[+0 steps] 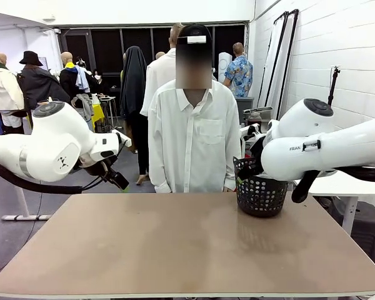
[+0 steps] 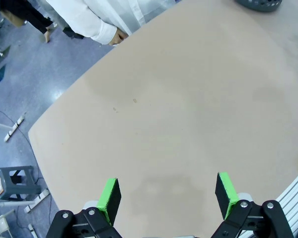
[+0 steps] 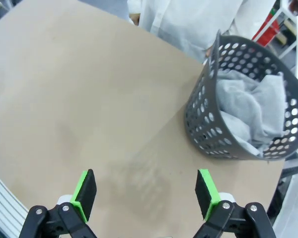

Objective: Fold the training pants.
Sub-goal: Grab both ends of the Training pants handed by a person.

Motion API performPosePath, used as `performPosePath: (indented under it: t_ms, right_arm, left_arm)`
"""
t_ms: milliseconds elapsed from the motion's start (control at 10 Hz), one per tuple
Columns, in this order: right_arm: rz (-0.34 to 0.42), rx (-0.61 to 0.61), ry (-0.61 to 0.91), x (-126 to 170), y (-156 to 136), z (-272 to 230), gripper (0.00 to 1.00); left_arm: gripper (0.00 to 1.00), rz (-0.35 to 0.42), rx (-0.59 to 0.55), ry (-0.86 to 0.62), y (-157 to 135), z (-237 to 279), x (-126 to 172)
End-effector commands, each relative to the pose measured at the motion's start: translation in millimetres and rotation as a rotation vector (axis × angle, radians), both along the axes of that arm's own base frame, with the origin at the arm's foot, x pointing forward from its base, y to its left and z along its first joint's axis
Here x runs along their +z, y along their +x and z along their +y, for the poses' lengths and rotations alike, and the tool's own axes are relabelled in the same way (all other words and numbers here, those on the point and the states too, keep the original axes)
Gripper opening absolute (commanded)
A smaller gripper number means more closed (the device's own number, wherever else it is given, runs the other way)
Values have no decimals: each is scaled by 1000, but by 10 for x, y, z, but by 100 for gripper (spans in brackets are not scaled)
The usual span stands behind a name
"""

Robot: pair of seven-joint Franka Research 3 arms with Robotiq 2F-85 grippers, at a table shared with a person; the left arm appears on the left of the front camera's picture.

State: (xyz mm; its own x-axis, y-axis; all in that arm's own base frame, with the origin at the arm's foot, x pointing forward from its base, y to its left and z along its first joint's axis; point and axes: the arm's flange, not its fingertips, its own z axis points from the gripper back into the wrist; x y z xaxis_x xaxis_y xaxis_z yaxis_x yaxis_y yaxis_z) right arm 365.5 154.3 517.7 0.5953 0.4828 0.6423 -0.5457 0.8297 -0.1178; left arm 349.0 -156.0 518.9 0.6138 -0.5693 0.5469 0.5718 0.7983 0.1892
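From the front, a bare tan tabletop (image 1: 175, 250) runs from the near edge to one person (image 1: 194, 137) in a white shirt standing at the middle of its far side. One black mesh basket (image 1: 261, 195) sits at the far right of the tabletop, just beside the person. The right arm (image 1: 325, 150) crosses partly in front of the basket and hides some of its wall. The left arm (image 1: 50, 150) is raised off the far left corner, and the left end effector (image 1: 120, 181) hangs well above the tabletop. In the left wrist view that end effector has its two green pads (image 2: 109, 196) set well apart with nothing between them, above open tabletop. The person's white sleeve (image 2: 89, 25) and hand (image 2: 120, 35) are at the far edge, and a small grey stool (image 2: 12, 181) stands on the blue floor (image 2: 20, 84) beside the table. In the right wrist view the right end effector (image 3: 145, 191) also has its two pads spread wide and empty over the tabletop, with the basket well apart from it on the right. One pair of training pants (image 3: 248, 109) lies crumpled inside the basket, a soft light grey bundle bunched in loose folds that fills most of it and shows through the round holes in the wall. The waistband and legs cannot be told apart in the heap.
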Motion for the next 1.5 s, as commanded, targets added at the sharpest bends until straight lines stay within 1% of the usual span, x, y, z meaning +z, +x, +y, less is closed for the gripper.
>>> performPosePath:
  t_ms: [0, 200, 600, 800, 900, 1000, 1400]
  right_arm:
    - [-13, 4, -27, 105, -58, -27, 100]
    - [-26, 11, -23, 226, -102, -54, 100]
    - [-41, 11, -15, 320, -183, -93, 100]
    - [-40, 13, -14, 313, -186, -99, 100]
    - [-40, 1, -9, 311, -183, -111, 100]
    - [-44, 7, 3, 329, -176, -67, 100]
    - [-44, 7, 3, 329, -176, -67, 100]
  left_arm:
    - [100, -17, -6, 14, -91, -36, 182]
    - [100, -48, -6, 18, -162, -83, 359]
    - [100, -90, 3, 13, -270, -124, 555]
    - [100, -94, 17, 0, -260, -133, 590]
    - [100, -88, 58, 20, -236, -142, 602]
    - [100, -94, -24, -5, -258, -114, 579]
    - [100, -94, -24, -5, -258, -114, 579]
